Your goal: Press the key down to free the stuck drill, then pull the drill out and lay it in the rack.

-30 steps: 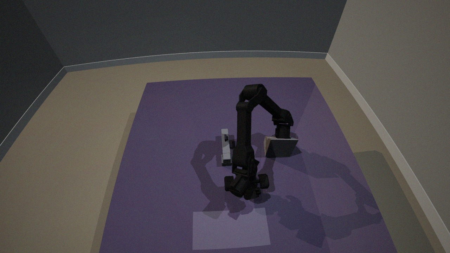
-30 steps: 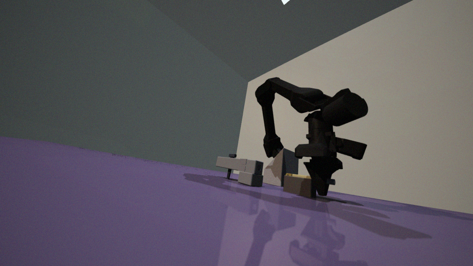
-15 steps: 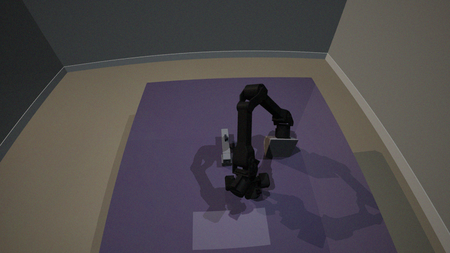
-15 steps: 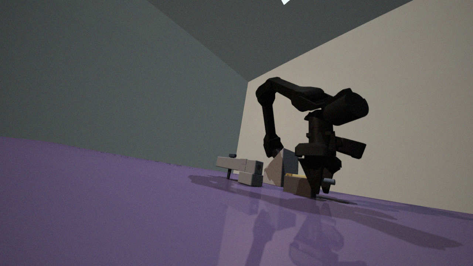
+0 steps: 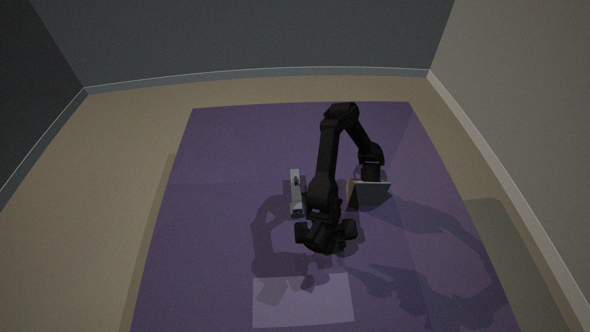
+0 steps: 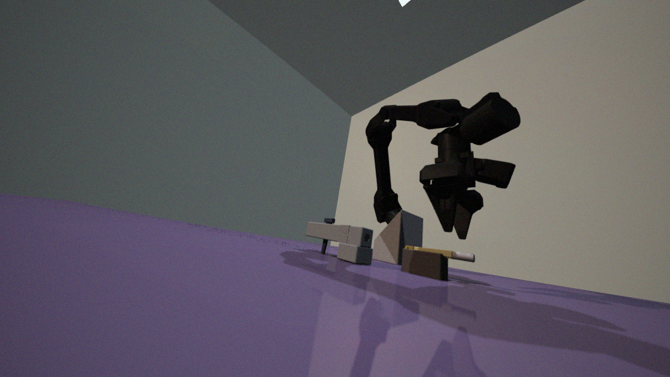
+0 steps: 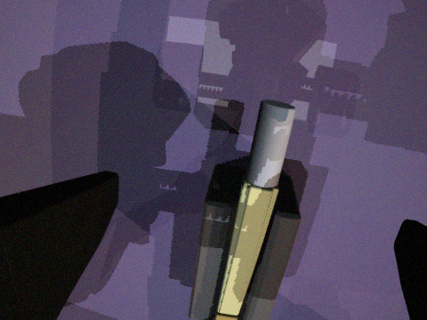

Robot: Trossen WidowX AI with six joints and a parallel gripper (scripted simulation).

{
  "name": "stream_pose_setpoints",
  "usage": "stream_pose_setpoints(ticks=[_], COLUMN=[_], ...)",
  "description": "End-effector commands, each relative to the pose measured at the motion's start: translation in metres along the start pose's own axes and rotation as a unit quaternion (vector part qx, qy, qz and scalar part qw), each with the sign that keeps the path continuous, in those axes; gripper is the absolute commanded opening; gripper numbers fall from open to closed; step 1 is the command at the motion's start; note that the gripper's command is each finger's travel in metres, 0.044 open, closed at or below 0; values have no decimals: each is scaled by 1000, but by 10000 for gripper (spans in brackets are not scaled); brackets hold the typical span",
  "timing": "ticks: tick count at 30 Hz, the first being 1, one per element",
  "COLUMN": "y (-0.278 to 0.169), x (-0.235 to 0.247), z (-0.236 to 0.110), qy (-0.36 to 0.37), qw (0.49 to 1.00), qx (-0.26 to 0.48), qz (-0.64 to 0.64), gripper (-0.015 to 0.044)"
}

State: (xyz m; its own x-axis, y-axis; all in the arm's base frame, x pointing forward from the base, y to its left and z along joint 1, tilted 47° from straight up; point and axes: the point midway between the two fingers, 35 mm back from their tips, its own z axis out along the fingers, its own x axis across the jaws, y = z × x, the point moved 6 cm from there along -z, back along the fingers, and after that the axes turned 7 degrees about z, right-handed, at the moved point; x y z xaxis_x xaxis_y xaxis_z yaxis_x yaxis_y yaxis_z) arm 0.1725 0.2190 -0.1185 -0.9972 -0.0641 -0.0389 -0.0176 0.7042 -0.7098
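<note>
One open tool (image 6: 456,224) hovers above the drill (image 7: 245,244)

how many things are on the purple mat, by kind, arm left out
grey fixture blocks: 2
small dark key: 1
wedge-shaped arm base: 1
dark rack: 1
yellow drill with grey tip: 1
total: 6

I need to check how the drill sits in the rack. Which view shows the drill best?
The wrist view: the drill fills the centre, yellow body lying along the dark rack, grey tip sticking out. The exterior view shows it small and side-on below the open gripper. In the top view the arm hides it.
</note>
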Motion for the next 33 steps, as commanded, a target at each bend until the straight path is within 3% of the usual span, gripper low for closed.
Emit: stream_pose_setpoints(ticks=[1,6,17,25,33], y=[0,17,104,151,171], x=[0,8,69,138,229], z=[-13,-13,-79,-140,-201], qy=[2,-8,1,66,171], qw=[1000,999,959,896,818], qx=[-1,-42,-276,-434,-548], qz=[2,15,68,64,9], gripper=[440,440,440,440,440])
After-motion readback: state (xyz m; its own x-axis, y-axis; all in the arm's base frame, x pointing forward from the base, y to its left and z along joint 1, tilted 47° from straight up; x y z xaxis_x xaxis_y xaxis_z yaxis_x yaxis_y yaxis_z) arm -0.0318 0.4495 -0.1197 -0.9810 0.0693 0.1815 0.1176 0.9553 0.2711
